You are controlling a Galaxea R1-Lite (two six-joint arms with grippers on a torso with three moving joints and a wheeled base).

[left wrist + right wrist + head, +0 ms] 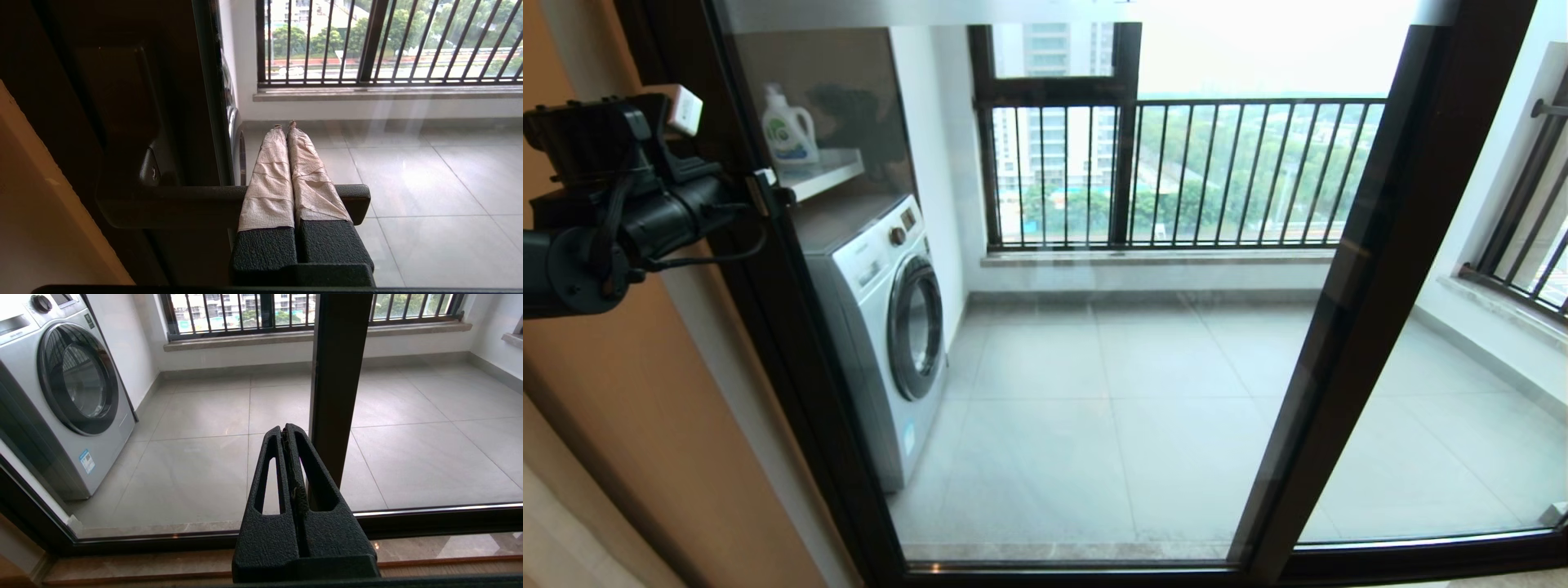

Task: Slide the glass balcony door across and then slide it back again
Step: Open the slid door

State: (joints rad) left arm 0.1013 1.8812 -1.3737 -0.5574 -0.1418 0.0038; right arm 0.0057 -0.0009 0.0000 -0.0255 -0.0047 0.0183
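Left wrist view: left claw shut, fingers lying across door handle, probably hooked behind it. Handle on door's left stile; left arm nearer. Right claw shut, low, idle.

We see the glass balcony door only in part: its top runs past the upper edge of the head view, and its left stile is partly covered by the left arm. The left pincer is barely visible there, so we cannot tell from the head view how it meets the frame. In the left wrist view the handle is crossed by the taped fingers, and its left end fades into dark shadow. The washing machine is partly hidden behind the left stile. The label on the detergent bottle is too small for us to read. The right arm lies outside the head view.
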